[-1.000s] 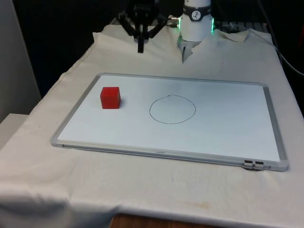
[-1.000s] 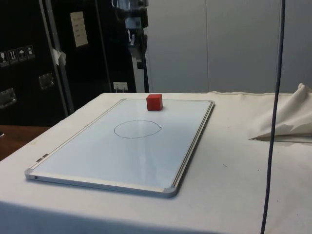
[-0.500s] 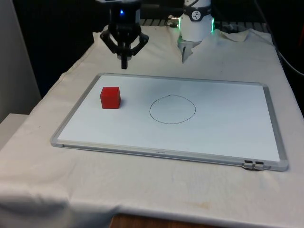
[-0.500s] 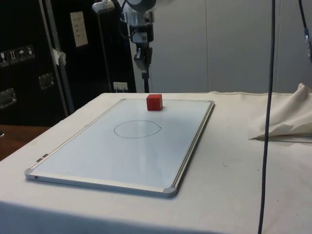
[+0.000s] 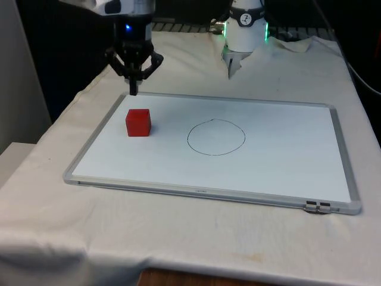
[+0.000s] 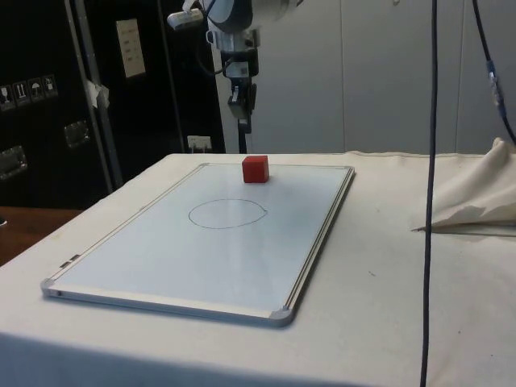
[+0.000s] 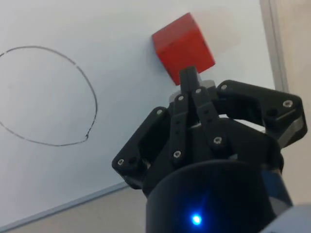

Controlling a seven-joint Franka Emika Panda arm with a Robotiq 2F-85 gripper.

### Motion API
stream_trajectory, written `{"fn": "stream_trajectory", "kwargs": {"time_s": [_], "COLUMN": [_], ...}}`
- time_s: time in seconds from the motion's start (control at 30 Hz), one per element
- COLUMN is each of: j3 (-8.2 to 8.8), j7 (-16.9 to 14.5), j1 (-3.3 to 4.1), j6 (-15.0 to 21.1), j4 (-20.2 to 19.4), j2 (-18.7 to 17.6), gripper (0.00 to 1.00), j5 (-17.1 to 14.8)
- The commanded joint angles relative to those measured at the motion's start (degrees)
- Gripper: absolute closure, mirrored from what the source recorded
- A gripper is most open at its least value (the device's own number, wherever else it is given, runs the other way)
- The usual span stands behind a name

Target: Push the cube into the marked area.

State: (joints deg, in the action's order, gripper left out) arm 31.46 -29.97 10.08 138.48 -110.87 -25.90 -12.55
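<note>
Risk is judged to lie in an off-centre contact: the cube (image 5: 138, 122) could be spun or sent past the drawn circle (image 5: 216, 137) instead of into it. The cube is seen on the whiteboard (image 5: 286, 161), near the board's edge at the front view's left, apart from the circle. The tool (image 5: 133, 89) is held above the board's far edge, fingers pressed together, nothing gripped or touched.

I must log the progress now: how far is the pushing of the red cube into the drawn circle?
Done: nothing on the cube itself; the red cube sits on the whiteboard outside the drawn circle, towards the front view's left. In hand: the gripper, fingers shut, hangs above the board's far edge beside the cube, apart from it. Left: lowering behind the cube and the whole push into the circle.
</note>
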Motion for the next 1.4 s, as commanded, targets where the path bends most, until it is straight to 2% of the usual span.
{"fn": "stream_trajectory", "kwargs": {"time_s": [0.0,0.03,0.23,0.27,0.3,0.53,0.57,0.6,0.77,0.83,0.87,0.9,1.17,1.2,1.23,1.37], "j3": [0.29,0.46,2.35,2.46,2.52,3.72,3.95,4.01,4.98,5.1,5.33,5.16,5.39,5.56,5.33,5.1], "j7": [-0.34,-1.32,-2.64,-2.29,-2.81,-3.61,-3.21,-3.84,-4.35,-4.41,-4.13,-4.41,-3.78,-3.9,-3.67,-3.27], "j1": [-0.11,-0.69,-0.74,-0.34,-0.74,-0.86,-0.52,-0.92,-1.03,-1.03,-0.69,-1.09,-0.74,-0.74,-0.69,-0.74], "j6": [0.0,0.57,2.18,1.66,2.46,4.18,3.67,4.58,6.13,6.42,5.84,6.93,9.11,8.02,9.22,9.85], "j4": [0.29,0.74,1.78,1.38,1.89,2.98,2.75,3.32,3.9,3.95,3.72,4.01,3.21,3.5,3.21,3.15], "j2": [-0.34,-0.86,-3.27,-2.69,-3.61,-6.25,-5.9,-6.99,-9.05,-9.4,-9.05,-10.03,-13.06,-12.61,-13.41,-14.61], "gripper": [1.0,1.0,1.0,1.0,1.0,1.0,1.0,1.0,1.0,1.0,1.0,1.0,1.0,1.0,1.0,1.0], "j5": [-0.11,-0.52,-0.29,-0.23,-0.29,-0.34,-0.23,-0.34,-0.29,-0.34,-0.23,-0.34,-0.4,-0.23,-0.4,-0.46]}}
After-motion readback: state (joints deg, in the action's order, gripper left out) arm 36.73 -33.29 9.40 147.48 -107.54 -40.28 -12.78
